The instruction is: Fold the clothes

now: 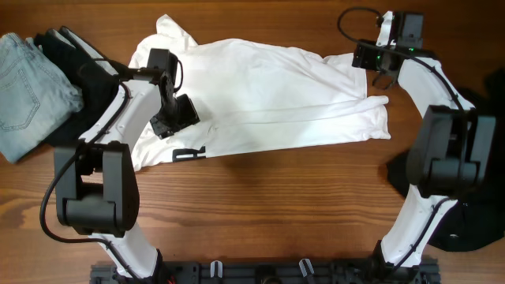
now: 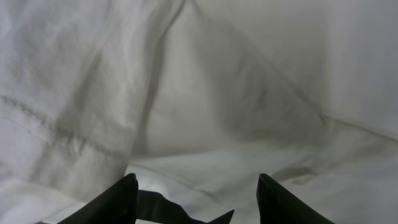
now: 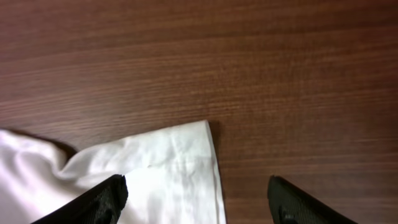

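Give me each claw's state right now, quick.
Left claw: open, empty, over the large white fabric T-shirt.
Right claw: open, empty, above the T-shirt's corner on the brown wooden table.

A brown wood-grain table [image 1: 276, 213] carries a white T-shirt [image 1: 268, 95], spread wide and rumpled across its far half, with a black printed bar showing at the near left hem. At the left edge, folded pale blue jeans [image 1: 24, 87] lie touching a black garment [image 1: 63, 43]. Dark fabric [image 1: 483, 225] sits at the right edge. One shirt corner lies flat on bare wood.
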